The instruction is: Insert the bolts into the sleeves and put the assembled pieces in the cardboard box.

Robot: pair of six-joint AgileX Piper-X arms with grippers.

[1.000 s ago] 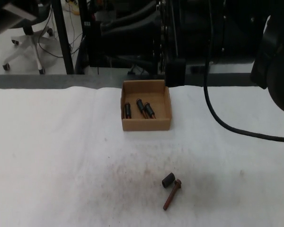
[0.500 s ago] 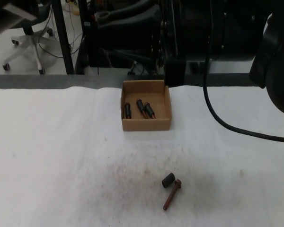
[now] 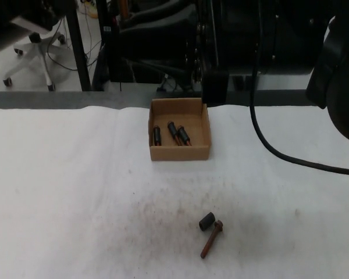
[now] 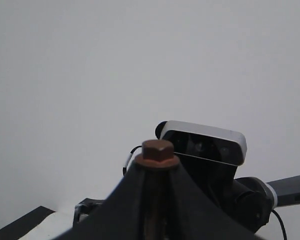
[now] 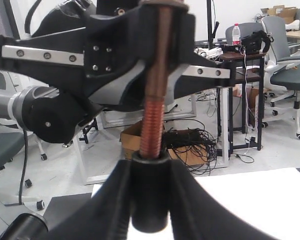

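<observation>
Gripping a rusty bolt (image 4: 158, 150), the left jaws hold its thread in the black sleeve (image 5: 150, 192) clenched in the right jaws. Cardboard box (image 3: 179, 154), far centre of worktop (image 3: 64, 192), contains three assembled pieces (image 3: 171, 132); loose sleeve (image 3: 206, 221) and loose bolt (image 3: 212, 238) lie nearer.

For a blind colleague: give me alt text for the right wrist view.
The right gripper holds a black sleeve, and a rusty threaded bolt clamped in the left gripper opposite has its tip in the sleeve's open end. Behind them stand office chairs and cables.
</observation>
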